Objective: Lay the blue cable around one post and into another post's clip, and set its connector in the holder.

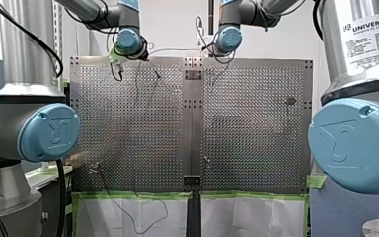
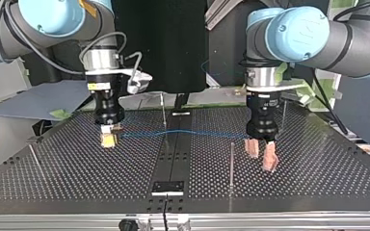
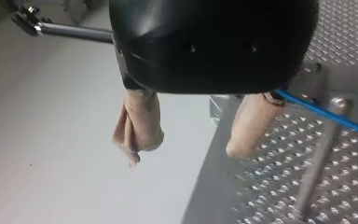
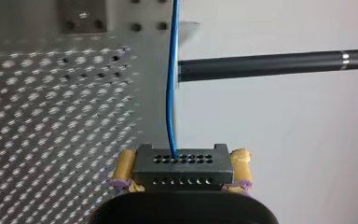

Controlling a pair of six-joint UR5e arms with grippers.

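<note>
In the top view, nearest the camera, a small metal plate point(image 2: 168, 187) lies on the dark centre strip at the near edge of the perforated desk point(image 2: 77, 168). Just behind it, toward the view's right, a thin post point(image 2: 231, 161) stands upright.

A little farther in, at the view's right, my left gripper point(image 2: 261, 158) hangs just above the desk. It is released, its beige-padded fingers point(image 3: 137, 126) spread apart with nothing between them. In the left wrist view the blue cable point(image 3: 326, 114) passes beside one finger, outside the gap, and crosses the head of a metal post point(image 3: 321, 158). Whether it sits in a clip there I cannot tell.

Slightly deeper, at the top view's left, my right gripper point(image 2: 109, 140) is clenched on the black connector point(image 4: 182, 170). The right wrist view shows its yellow pads pressing on the block's two ends. The cable leaves one of the connector's holes and runs above the desk, across the centre strip, toward the body of my left gripper. On the way it meets the middle post point(image 2: 164, 115), but which side of the post it passes cannot be told.

Ahead of the connector in the right wrist view, a black rod point(image 4: 270, 65) lies crosswise just beside the cable.
</note>
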